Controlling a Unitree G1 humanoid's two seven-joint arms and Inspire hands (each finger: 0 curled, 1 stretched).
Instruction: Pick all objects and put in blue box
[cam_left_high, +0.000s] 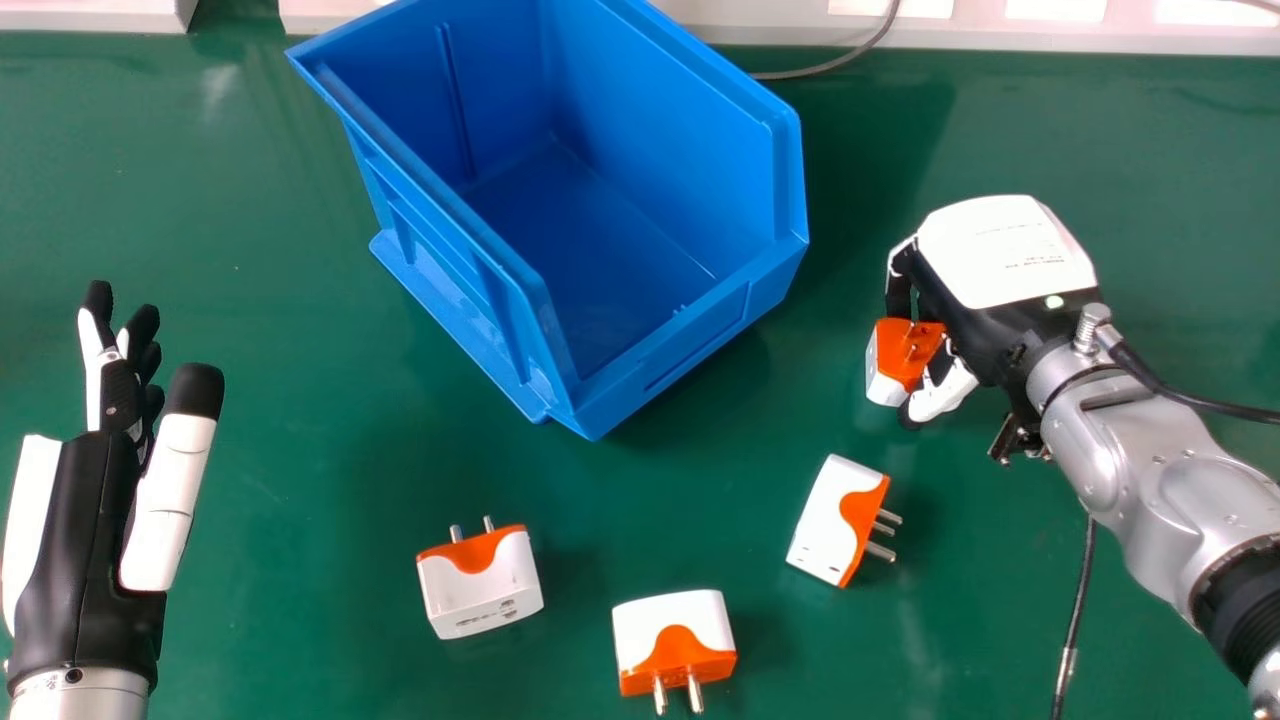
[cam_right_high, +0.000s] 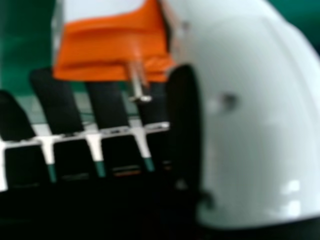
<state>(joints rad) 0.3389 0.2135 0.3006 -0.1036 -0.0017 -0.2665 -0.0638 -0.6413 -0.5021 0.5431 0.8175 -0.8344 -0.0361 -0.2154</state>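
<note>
In the head view my right hand (cam_left_high: 1000, 265) is right of the blue box (cam_left_high: 690, 345), its fingers and thumb closed on a white and orange plug adapter (cam_left_high: 905, 352). The right hand view shows that adapter (cam_right_high: 112, 47) between the thumb and fingers (cam_right_high: 107, 105), a metal pin pointing out of its orange face. Three more adapters lie apart on the green table: one at lower left (cam_left_high: 480, 585), one at bottom centre (cam_left_high: 673, 640), one below the right hand (cam_left_high: 838, 520). Inside, the box holds nothing visible. My left hand (cam_left_high: 110, 480) rests at the far left with straight fingers.
The green table (cam_left_high: 250, 270) spreads around the box. A grey cable (cam_left_high: 850, 58) lies behind the box, and another dark cable (cam_left_high: 1077, 600) runs beneath the right forearm. White frames (cam_left_high: 1050, 35) line the table's far edge.
</note>
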